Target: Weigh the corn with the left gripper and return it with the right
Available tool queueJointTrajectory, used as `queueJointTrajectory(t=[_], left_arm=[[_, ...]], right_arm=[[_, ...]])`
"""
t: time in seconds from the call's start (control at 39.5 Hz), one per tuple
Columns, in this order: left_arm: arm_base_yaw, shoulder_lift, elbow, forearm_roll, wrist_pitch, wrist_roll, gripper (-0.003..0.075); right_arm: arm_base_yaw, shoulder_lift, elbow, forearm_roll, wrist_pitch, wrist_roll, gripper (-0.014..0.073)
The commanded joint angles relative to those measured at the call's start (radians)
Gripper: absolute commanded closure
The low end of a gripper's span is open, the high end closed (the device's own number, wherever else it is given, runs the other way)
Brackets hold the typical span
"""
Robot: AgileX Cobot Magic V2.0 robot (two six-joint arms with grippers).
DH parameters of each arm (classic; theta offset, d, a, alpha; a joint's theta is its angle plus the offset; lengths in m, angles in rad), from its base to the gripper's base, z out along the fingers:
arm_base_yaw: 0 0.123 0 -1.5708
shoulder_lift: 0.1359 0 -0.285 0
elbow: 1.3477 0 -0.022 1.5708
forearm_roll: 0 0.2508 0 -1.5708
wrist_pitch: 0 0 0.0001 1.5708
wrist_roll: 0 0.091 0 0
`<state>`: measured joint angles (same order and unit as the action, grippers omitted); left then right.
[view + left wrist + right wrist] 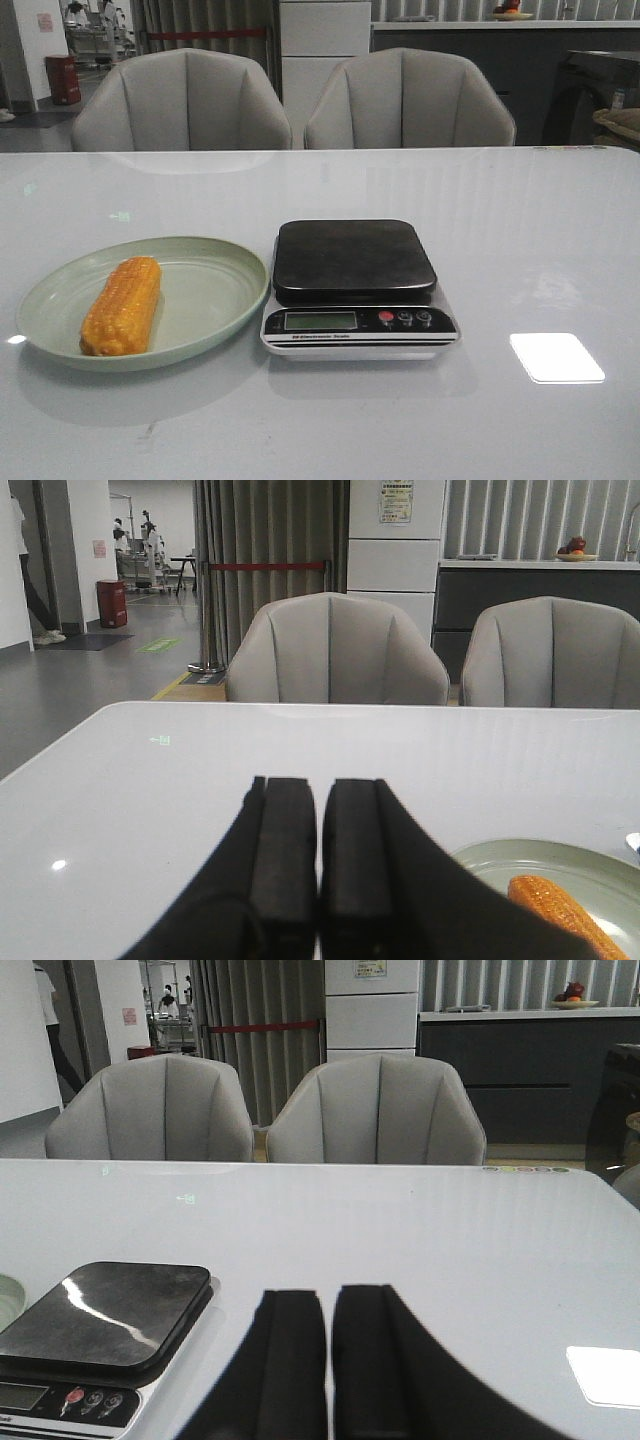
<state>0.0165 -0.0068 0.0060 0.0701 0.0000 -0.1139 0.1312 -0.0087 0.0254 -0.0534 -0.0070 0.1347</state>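
- You are working on a pale, glossy tabletop [520, 230] in a large indoor room; a bright patch of reflected light sits on its near right part.
- Nearest to you, each wrist view shows its own tool: the left tool [319, 880] has its black fingers nearly closed with nothing between them, and the right tool [328, 1365] is pinched nearly closed, also empty. Neither arm shows in the front view.
- The corn [123, 305] lies lengthwise on the left part of the pale green plate [215, 290], one end toward you and the other pointing away. In the left wrist view it sits just beside the left tool, toward the scale side.
- The scale [357, 285] stands just right of the plate, its rim very near or touching the plate's edge. Its dark platform is bare, so in my judgement the weighing has not begun.
- Risks, as I judge them: you must spread the left tool before reaching, or it will shove the cob. The cob is round and could roll on the shallow plate or off the smooth platform if set down off-centre. A low carry could clip the plate rim.
- Count: one corn cob, one plate, one scale with three buttons, two tools.
- Farthest back, two grey chairs [180, 100] face the tabletop, with curtains and cabinets behind them.
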Motion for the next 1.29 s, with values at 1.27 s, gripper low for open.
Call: queueJointTrajectory(t=[1.27], left_arm=[[-0.008,0.103,-0.281,-0.039,0.082,-0.012,0.0607]], right_arm=[[-0.007,-0.019,0.011,-0.014,-0.082,-0.006,0.0399]])
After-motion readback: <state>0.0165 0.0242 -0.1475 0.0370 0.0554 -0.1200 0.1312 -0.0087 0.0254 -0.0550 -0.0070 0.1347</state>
